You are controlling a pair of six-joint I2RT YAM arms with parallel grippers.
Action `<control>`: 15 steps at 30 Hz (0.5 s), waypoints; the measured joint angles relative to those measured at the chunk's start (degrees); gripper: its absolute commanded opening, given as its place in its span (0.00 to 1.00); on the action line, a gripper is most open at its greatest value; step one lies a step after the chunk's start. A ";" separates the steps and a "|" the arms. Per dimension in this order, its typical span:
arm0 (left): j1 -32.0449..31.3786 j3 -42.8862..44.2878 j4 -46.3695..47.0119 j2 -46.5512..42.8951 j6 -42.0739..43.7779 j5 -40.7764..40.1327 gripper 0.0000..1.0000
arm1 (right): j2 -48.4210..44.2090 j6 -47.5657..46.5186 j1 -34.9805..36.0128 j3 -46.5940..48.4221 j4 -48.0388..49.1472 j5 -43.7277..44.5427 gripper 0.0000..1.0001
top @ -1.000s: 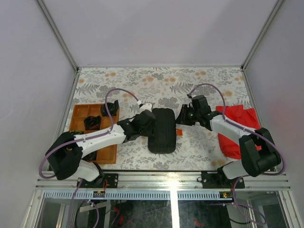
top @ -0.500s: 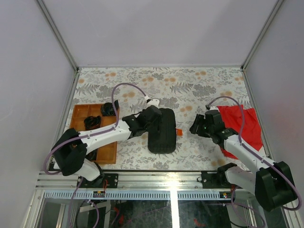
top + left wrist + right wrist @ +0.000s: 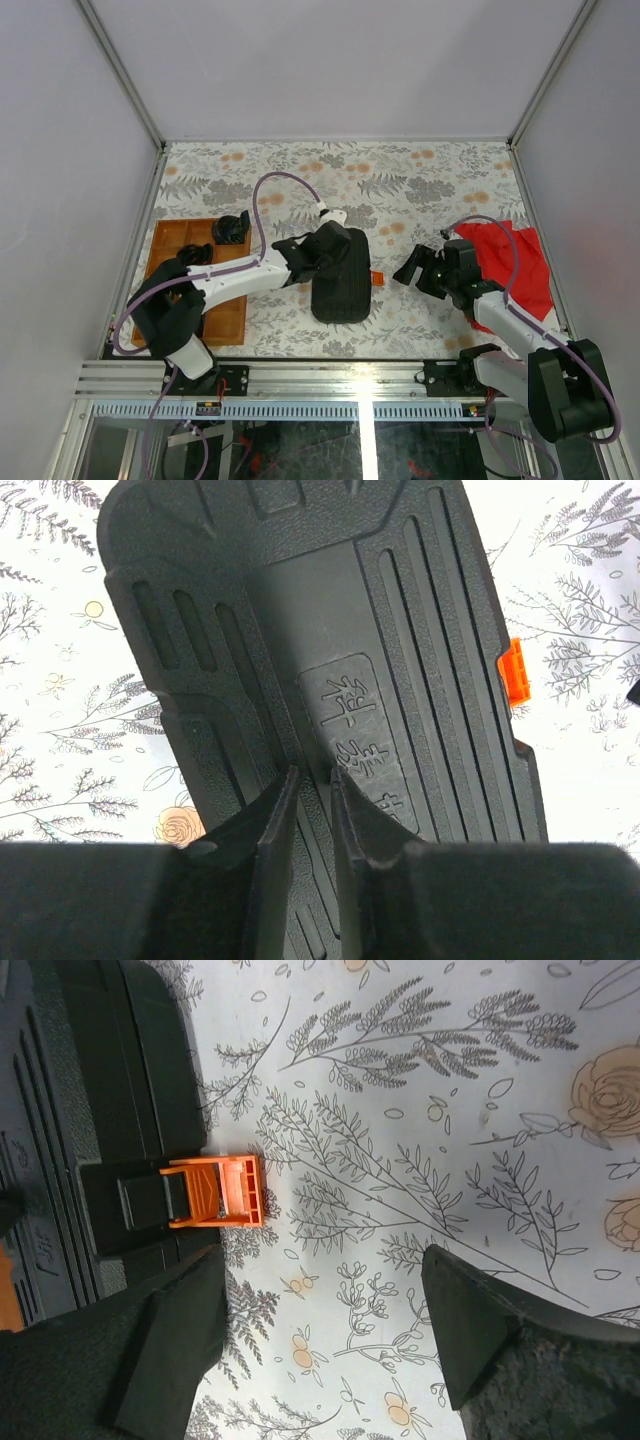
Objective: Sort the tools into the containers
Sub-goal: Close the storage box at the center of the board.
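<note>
Backed away since a second ago, my right end effector [image 3: 322, 1260], jaws apart, faces the orange latch [image 3: 215, 1192] of the black case [image 3: 400, 630] mid-tabletop [image 3: 450, 1110]. My left end effector [image 3: 312, 777], nearly together, sits over its lid. I'd pin the case firmly, then work the latch edge squarely.

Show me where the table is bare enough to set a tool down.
Widest: the far table strip, between the back wall and the black case, wooden tray and red cloth. Narrower: between case and near rail. Crowded: between orange latch and right gripper, and where the left arm spans tray to case.
</note>
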 measured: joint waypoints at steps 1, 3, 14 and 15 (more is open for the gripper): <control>-0.02 0.00 -0.02 0.04 -0.02 -0.17 0.12 | 0.00 0.24 -0.07 -0.37 0.55 -0.26 0.91; -0.09 0.02 -0.22 0.09 -0.09 -0.50 0.09 | 0.00 1.20 -0.15 -1.46 1.88 -1.09 0.95; -0.42 2.29 -0.55 2.08 0.00 -0.42 0.00 | -0.83 6.12 -0.31 -5.33 8.66 -4.04 0.98; -0.55 2.51 -0.37 2.27 0.00 -0.22 0.00 | -0.74 6.64 -0.33 -5.62 9.40 -4.55 0.97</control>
